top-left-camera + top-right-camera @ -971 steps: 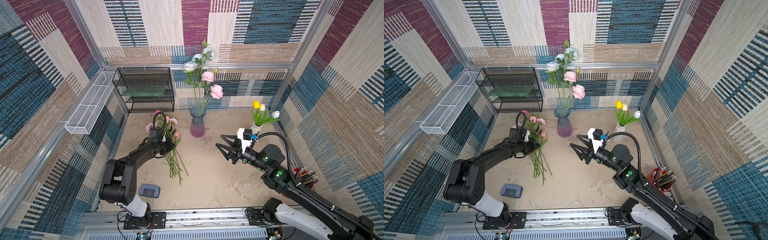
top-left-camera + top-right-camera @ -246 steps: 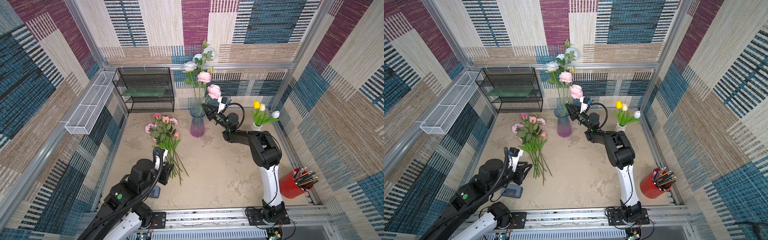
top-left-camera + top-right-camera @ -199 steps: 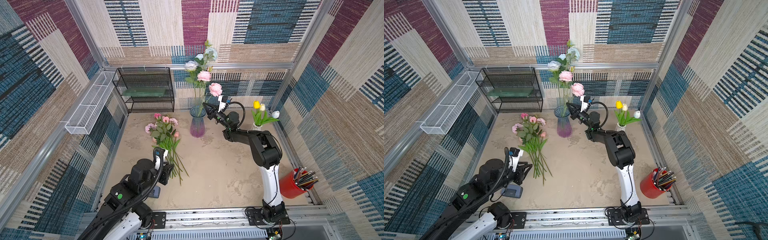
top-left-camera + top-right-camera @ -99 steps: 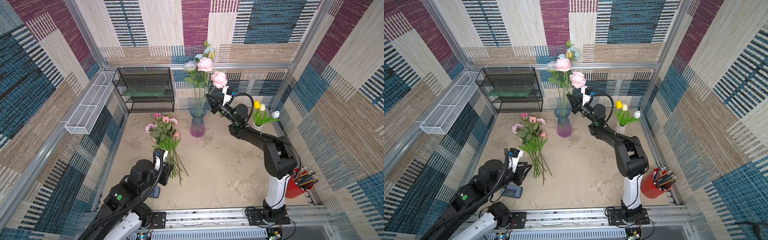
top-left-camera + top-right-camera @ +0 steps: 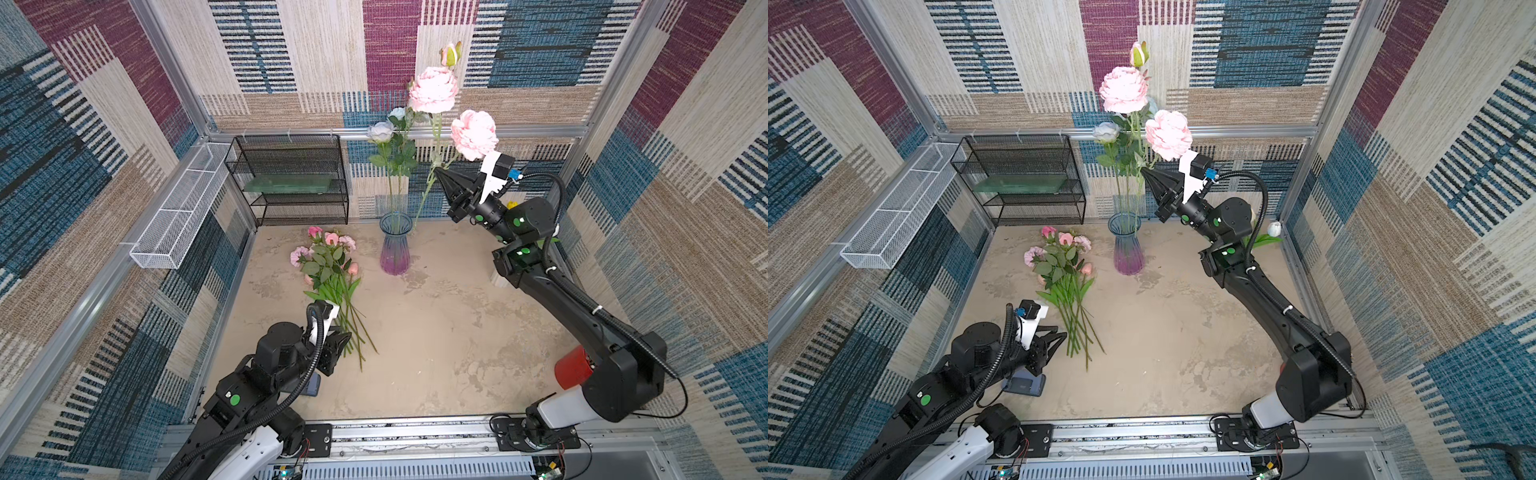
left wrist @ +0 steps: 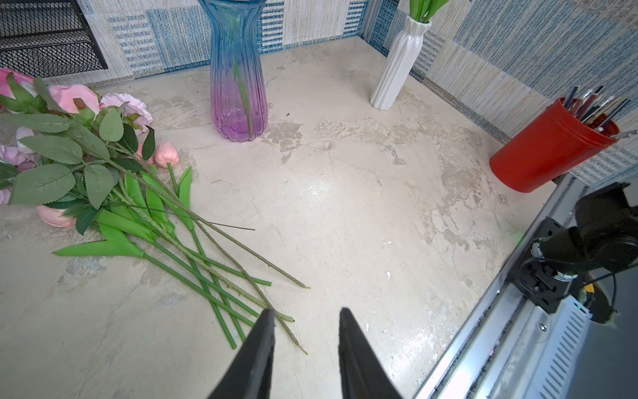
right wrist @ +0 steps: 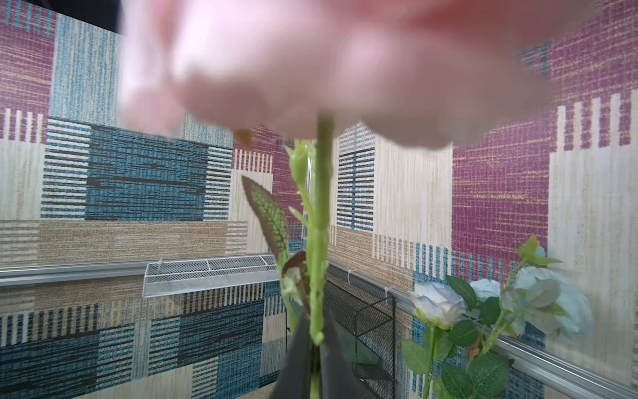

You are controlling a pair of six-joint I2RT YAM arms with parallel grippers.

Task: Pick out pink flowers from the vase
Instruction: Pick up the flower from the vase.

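Note:
My right gripper (image 5: 438, 174) (image 5: 1144, 171) (image 7: 316, 331) is shut on the green stem of the pink flowers, held high over the table. That stem carries two big ruffled pink heads (image 5: 432, 89) (image 5: 1169, 133) and a bud (image 5: 451, 54). Its lower end hangs beside the rim of the blue-purple glass vase (image 5: 395, 245) (image 5: 1127, 245) (image 6: 238, 69); I cannot tell if it is clear of it. Pale blue roses (image 5: 380, 131) (image 7: 438, 304) stay in the vase. More pink flowers (image 5: 328, 257) (image 6: 69, 103) lie on the table. My left gripper (image 5: 343, 336) (image 6: 305, 312) is open and empty by their stem ends.
A black wire shelf (image 5: 291, 183) and a white wire basket (image 5: 178, 212) line the back left. A white vase of tulips (image 6: 397, 65) stands at the back right, a red cup of pens (image 6: 545, 152) at the right edge. A small grey device (image 5: 1023, 384) lies under my left arm.
My right gripper has risen with the pink flower stem, drawing it up from the vase; the pale blue roses stayed behind. The left arm has barely moved in the last second.

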